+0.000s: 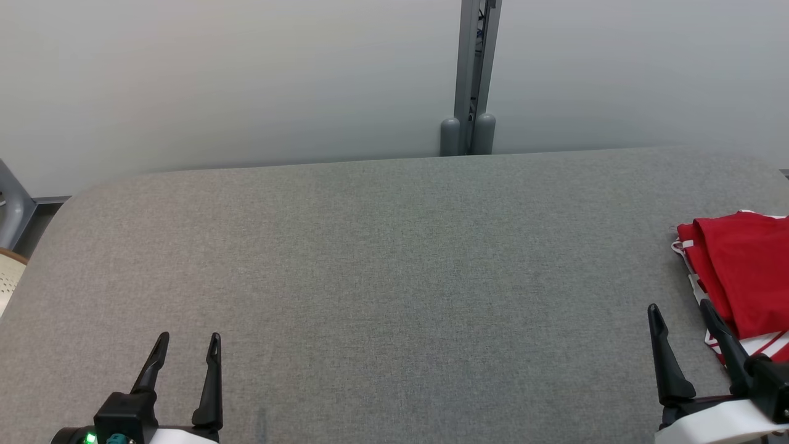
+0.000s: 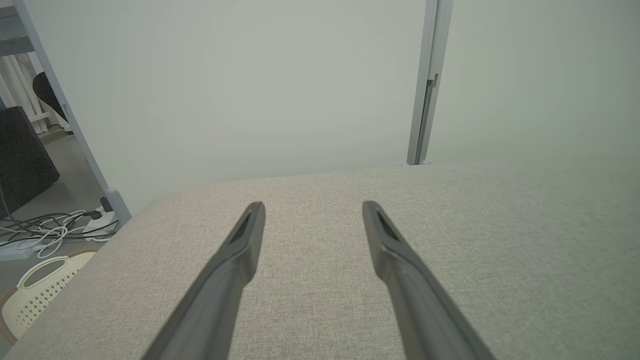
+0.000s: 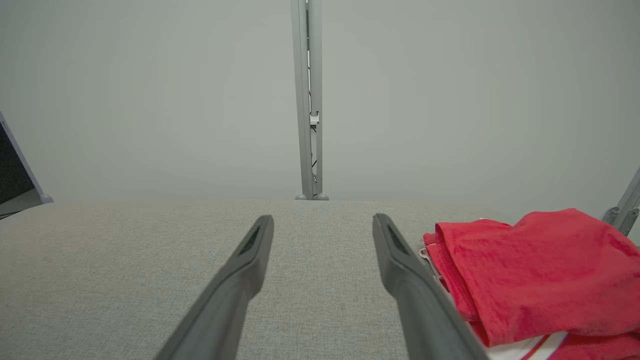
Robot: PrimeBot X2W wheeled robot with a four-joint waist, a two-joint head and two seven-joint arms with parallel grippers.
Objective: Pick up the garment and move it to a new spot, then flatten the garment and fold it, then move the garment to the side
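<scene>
Red garment (image 1: 746,271) lies at the table's (image 1: 394,277) right edge, seemingly folded.
Along the near edge, the left gripper (image 1: 188,338) and right gripper (image 1: 679,306) hover spread and empty.

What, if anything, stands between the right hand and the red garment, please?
Nothing visible does. The open right hand sits just beside the red garment, which lies at the right edge of the grey tabletop.

A grey fabric-covered desk (image 1: 370,277) meets pale partition panels (image 1: 216,80) joined by a grey metal post (image 1: 474,74); at its left, cables (image 2: 45,230) and a cream perforated basket (image 2: 37,292) lie on the floor (image 2: 67,187)
</scene>
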